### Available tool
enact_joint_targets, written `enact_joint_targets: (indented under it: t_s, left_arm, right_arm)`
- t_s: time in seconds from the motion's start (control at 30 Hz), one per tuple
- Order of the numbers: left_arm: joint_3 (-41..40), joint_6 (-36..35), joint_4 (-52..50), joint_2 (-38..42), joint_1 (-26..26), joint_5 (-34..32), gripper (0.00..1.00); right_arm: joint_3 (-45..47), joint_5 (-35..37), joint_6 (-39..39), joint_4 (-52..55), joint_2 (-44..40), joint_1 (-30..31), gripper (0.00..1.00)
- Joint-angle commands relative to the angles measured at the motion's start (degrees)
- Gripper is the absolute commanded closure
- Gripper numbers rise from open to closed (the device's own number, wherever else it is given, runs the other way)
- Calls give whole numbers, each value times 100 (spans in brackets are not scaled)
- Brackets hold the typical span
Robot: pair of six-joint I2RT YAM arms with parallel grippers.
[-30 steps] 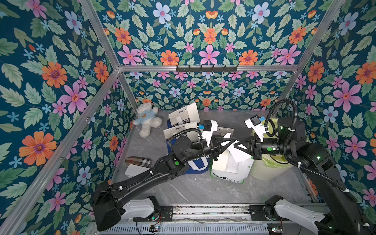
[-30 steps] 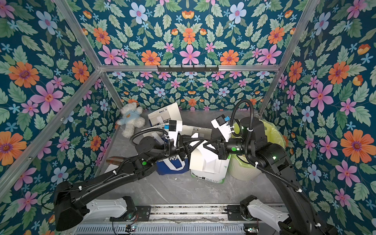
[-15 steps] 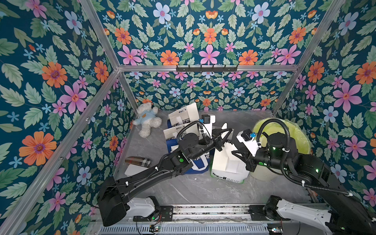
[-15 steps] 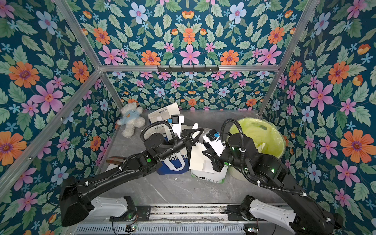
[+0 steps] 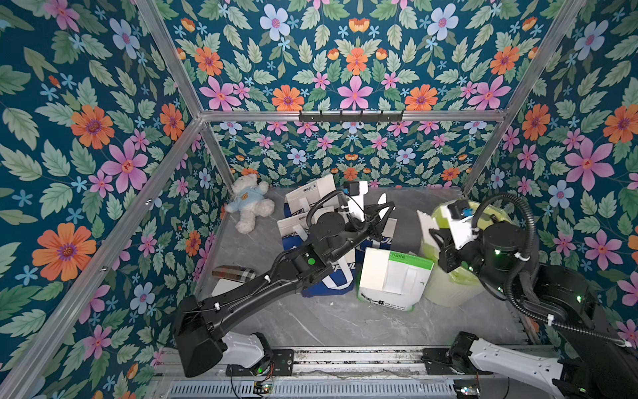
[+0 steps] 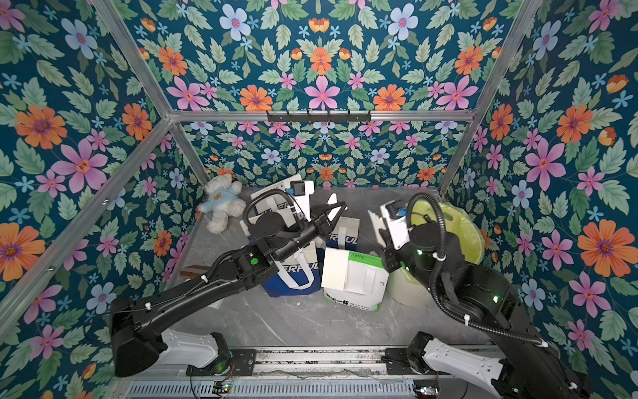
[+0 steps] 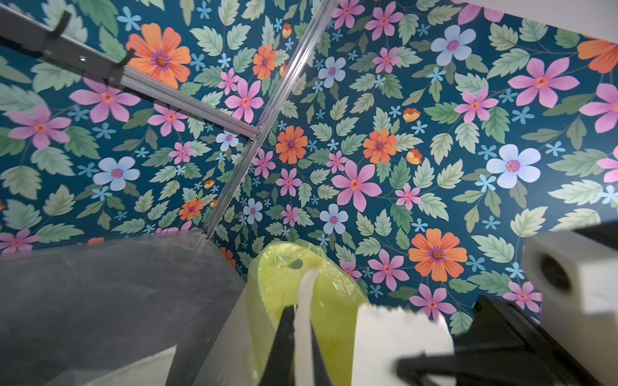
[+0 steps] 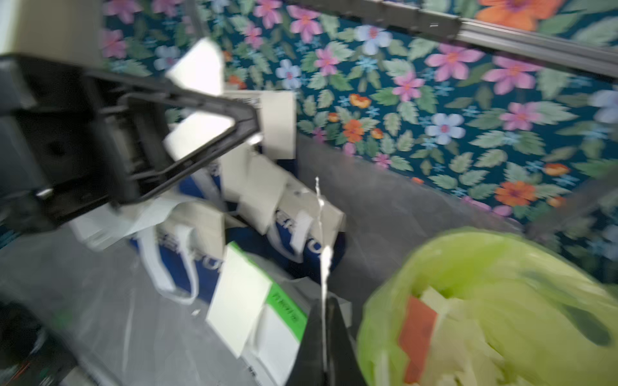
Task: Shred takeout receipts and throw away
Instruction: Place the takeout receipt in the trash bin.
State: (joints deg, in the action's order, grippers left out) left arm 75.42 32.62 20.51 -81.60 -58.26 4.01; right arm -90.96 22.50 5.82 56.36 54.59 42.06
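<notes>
Left gripper [image 5: 386, 211] pinches a torn receipt scrap [image 5: 381, 200] above the blue bags [image 5: 331, 286]. Right gripper [image 5: 431, 232] clamps a second receipt scrap [image 5: 423, 221] beside the rim of the green-lined bin [image 5: 448, 286]. Bare tabletop [image 5: 345, 321] lies open in front. The right arm covers much of the bin's mouth, and the right wrist view is blurred.

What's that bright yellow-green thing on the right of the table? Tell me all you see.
It is a translucent lime-green plastic liner draped over a round pale bin, standing upright and open at the table's right side, beside a white-and-green takeout bag. Inside lie white paper scraps and a red-orange piece. The right arm partly hides it.
</notes>
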Motion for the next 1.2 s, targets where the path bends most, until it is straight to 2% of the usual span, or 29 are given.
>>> enact_joint_targets:
  t_s: [0.0,0.1,0.17,0.3,0.4,0.5,0.53,0.63,0.67,0.7,0.77,0.8,0.97,1.13,1.17]
  left_arm:
    - [841,-208,-661,-654,-56,712,100]
    - [1930,-84,-1177,-1546,-135,1084,100]
    - [2616,63,-1466,-2131,-202,1306,100]
    - [3857,408,-1892,-3183,-361,1688,100]
    - [4444,674,-2027,-3763,-445,1881,100]
    - [4690,960,-2047,-4123,-469,1962,100]
    - [4729,1043,-2049,-4202,-477,1980,100]
    - [4806,1202,-2047,-4411,-498,2050,99]
    - [4808,1223,-2043,-4455,-501,2060,90]
    - [4807,1217,-2051,-4475,-510,2047,80]
    - [4803,1172,-2058,-4504,-526,2018,66]
    - [4805,1144,-2051,-4503,-527,1993,57]
    - [4852,876,-2069,-4478,-540,1836,32]
    - [4871,424,-2086,-4372,-619,1632,1]
    - [4868,278,-2078,-4324,-647,1576,1]
  right_arm:
    - [-447,261,882,1450,191,-1134,100]
    - [-324,-542,1213,1859,113,-2381,100]
    - [-51,-848,1276,1934,-14,-2800,100]
    - [305,-865,1469,2067,-96,-2930,100]
    - [406,-717,1598,2095,-131,-2943,100]
    - [448,-608,1626,2188,-141,-2988,100]
    - [443,-607,1639,2218,-141,-2992,93]
    - [350,-570,1671,2313,-183,-3001,43]
    - [289,-531,1699,2346,-202,-2999,32]
    - [204,-504,1698,2377,-211,-3001,26]
    - [28,-467,1705,2415,-229,-2998,20]
    - [-74,-466,1696,2420,-234,-3002,19]
    - [-543,-680,1650,2312,-162,-3000,20]
    - [-805,-1033,1726,2154,-32,-3002,24]
    - [-778,-1111,1744,2084,-56,-3001,24]
